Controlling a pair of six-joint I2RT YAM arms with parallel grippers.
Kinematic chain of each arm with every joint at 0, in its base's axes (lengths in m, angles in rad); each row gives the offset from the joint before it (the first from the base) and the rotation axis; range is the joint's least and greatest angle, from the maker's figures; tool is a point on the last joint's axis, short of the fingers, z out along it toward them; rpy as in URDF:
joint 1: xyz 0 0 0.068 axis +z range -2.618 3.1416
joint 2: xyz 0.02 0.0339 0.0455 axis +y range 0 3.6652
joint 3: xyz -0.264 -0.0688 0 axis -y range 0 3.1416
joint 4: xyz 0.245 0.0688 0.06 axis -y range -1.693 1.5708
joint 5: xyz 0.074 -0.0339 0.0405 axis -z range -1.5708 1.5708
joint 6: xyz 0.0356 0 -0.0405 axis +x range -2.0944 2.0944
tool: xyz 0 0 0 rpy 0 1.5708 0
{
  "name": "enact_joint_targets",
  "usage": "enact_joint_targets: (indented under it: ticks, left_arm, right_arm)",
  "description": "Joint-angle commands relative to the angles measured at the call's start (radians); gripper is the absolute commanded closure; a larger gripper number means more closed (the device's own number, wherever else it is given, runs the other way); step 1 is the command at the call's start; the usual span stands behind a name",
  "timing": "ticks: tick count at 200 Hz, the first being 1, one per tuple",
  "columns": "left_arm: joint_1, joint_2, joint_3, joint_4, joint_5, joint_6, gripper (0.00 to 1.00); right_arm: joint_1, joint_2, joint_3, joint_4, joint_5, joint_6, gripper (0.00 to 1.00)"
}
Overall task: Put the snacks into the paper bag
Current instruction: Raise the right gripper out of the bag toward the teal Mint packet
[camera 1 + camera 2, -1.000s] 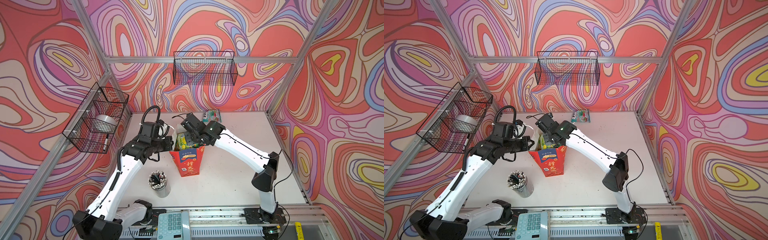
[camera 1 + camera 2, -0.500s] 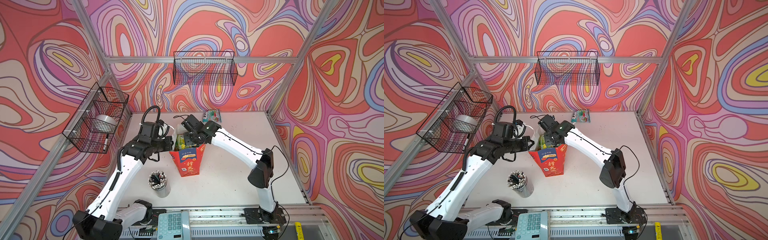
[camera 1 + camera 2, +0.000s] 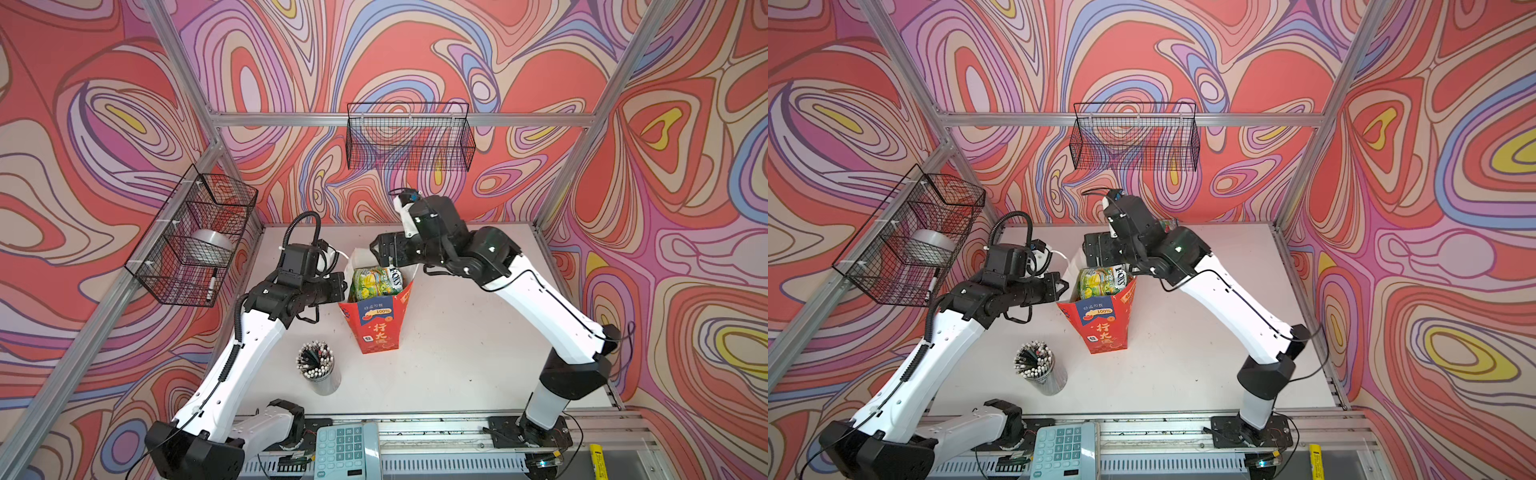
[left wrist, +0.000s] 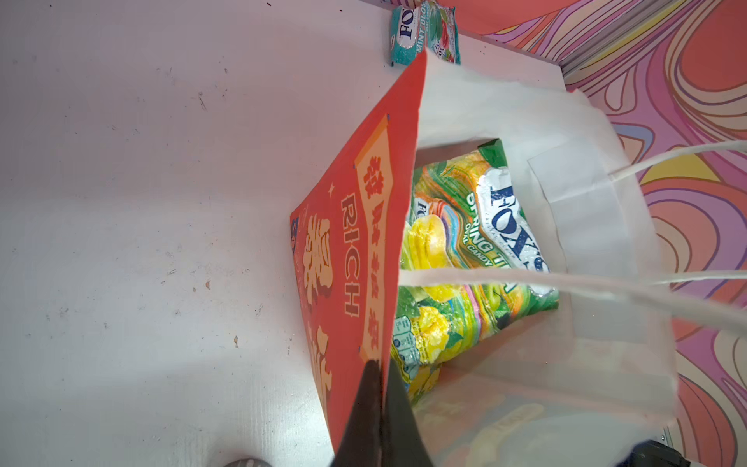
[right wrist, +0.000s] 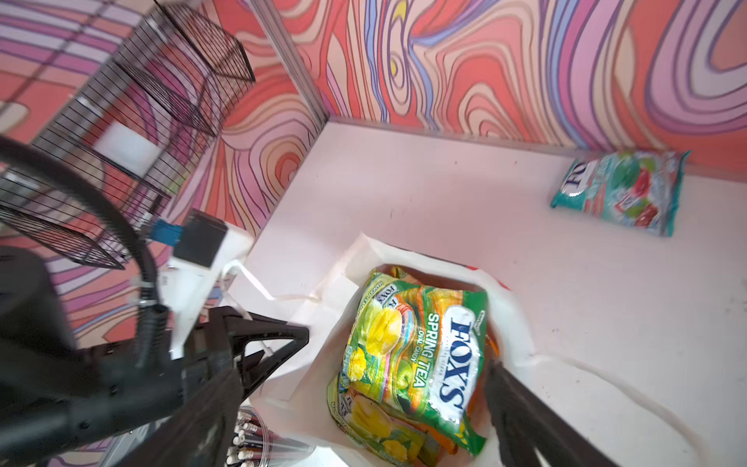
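Note:
The red-orange paper bag (image 3: 376,328) (image 3: 1104,328) stands upright mid-table. My left gripper (image 3: 343,286) (image 4: 380,384) is shut on its red side wall (image 4: 364,242) at the rim. A green snack pouch (image 3: 376,282) (image 5: 416,356) lies on top of other pouches inside, reaching up to the mouth. Just above the mouth my right gripper (image 3: 382,253) (image 5: 359,384) hangs open, its fingers wide on either side of the pouch and holding nothing. A teal snack pouch (image 5: 622,190) (image 4: 424,32) lies flat on the table by the back wall, mostly hidden behind the right arm in both top views.
A clear cup of pens (image 3: 316,365) stands in front of the bag on the left. A teal calculator (image 3: 347,449) sits at the front rail. Black wire baskets hang on the back wall (image 3: 409,137) and the left wall (image 3: 195,241).
My right gripper has opened, let go of the green pouch in the bag and risen above the mouth. The left gripper and the bag have not moved.

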Motion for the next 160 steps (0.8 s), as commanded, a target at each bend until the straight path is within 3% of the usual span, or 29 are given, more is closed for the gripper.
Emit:
enact_joint_targets:
  ticks: [1, 47, 93, 123, 160]
  left_arm:
    - [0.002, -0.023, 0.003, 0.024, 0.002, 0.004, 1.00]
    - [0.003, -0.031, 0.003, 0.022, 0.001, 0.002, 1.00]
    - [0.002, -0.034, 0.005, 0.021, 0.000, 0.002, 1.00]
    - [0.002, -0.037, 0.006, 0.018, 0.002, 0.001, 1.00]
    - [0.003, -0.038, 0.007, 0.020, 0.013, 0.001, 1.00]
  right_arm:
    - [-0.012, -0.088, -0.073, 0.008, 0.134, -0.027, 0.02]
    - [-0.099, -0.392, -0.391, 0.205, 0.185, 0.010, 0.02]
    - [-0.263, -0.495, -0.579, 0.253, 0.215, 0.061, 0.02]
    - [-0.414, -0.483, -0.709, 0.326, 0.092, 0.107, 0.02]
    - [-0.612, -0.357, -0.845, 0.480, -0.134, 0.158, 0.01]
